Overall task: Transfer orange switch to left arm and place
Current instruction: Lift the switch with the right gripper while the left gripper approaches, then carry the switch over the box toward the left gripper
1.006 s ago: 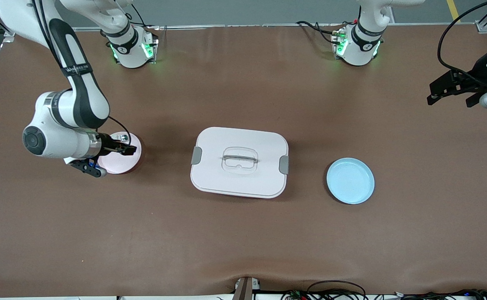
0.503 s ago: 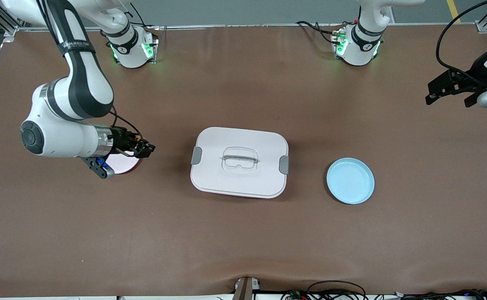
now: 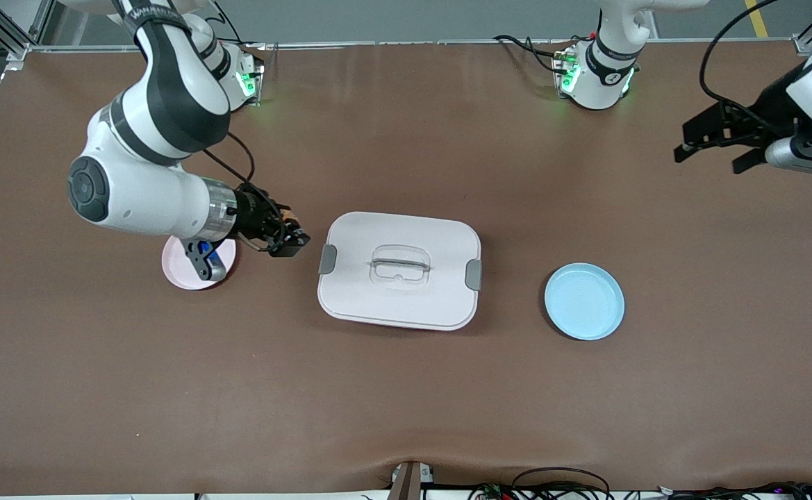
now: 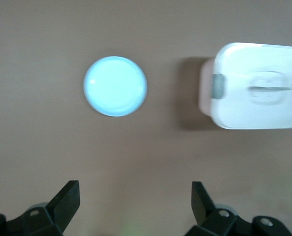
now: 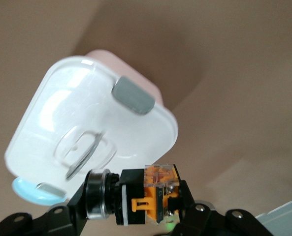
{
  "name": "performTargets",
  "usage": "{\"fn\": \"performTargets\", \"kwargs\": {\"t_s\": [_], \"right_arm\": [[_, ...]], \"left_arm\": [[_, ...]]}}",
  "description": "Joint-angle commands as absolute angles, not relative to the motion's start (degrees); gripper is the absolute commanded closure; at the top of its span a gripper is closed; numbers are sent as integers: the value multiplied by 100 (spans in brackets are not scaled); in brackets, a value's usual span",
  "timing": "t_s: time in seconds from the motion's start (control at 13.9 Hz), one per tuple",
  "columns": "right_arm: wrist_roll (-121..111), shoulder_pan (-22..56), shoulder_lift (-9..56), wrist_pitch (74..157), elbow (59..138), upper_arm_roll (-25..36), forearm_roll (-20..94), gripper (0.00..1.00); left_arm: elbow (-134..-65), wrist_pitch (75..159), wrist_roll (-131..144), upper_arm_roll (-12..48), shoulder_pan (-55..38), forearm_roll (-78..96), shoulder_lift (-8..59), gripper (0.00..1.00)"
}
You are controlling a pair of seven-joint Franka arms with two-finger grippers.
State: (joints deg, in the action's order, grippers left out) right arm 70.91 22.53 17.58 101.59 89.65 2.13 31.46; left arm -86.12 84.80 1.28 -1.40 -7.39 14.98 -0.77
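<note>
Front view, right tool: the right tool (image 3: 293, 239) is in the air over the bench (image 3: 406, 389), between the pink plate (image 3: 178, 267) and the box (image 3: 399, 270), just beside the box's grey clip.
Front view, left tool: the left tool (image 3: 715, 142) hangs with its fingers wide apart over the left arm's end of the bench, well apart from the blue plate (image 3: 584, 301).
Front view, box: it stands between the two plates, with the lid on.
Left wrist view: the two fingers (image 4: 67, 199) are wide apart with nothing between them; under them are the blue plate (image 4: 115, 86) and the box (image 4: 254, 86).
Right wrist view: the right tool (image 5: 138, 206) is closed on the orange switch (image 5: 148, 194), which is held in the air near the box (image 5: 86, 132).
</note>
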Motion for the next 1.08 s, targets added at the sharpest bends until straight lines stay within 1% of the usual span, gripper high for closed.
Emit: {"fn": "performTargets", "kwargs": {"t_s": [0.0, 0.14, 0.29, 0.5, 0.65, 0.79, 0.93, 1.01], "right_arm": [[7837, 2390, 1951, 10063, 8430, 264, 3585, 100], [8460, 2522, 2030, 10125, 8245, 264, 3883, 100], [9119, 2733, 2257, 10256, 7807, 272, 4191, 100], [10061, 3093, 2627, 10764, 7217, 264, 4210, 100], [10466, 3251, 2759, 11134, 7067, 264, 4219, 100], [10704, 3374, 2830, 11302, 6970, 264, 4227, 100], [11116, 3550, 2996, 11618, 6742, 264, 4219, 100], [11275, 3603, 3101, 11645, 6602, 264, 4219, 100]], "left_arm": [[-8604, 8280, 158, -123, -721, 2195, -18, 0], [-8604, 8279, 219, -79, -773, 2721, 175, 0], [-8604, 8349, 237, 43, -782, 3293, 482, 0], [-8718, 8735, 298, 421, -800, 3664, 659, 0], [-8815, 9043, 439, 658, -800, 3919, 816, 0], [-8815, 9228, 579, 834, -809, 4121, 984, 0], [-8824, 9403, 598, 992, -809, 4140, 1072, 0], [-8824, 9500, 606, 1054, -809, 4183, 1142, 0]]}}
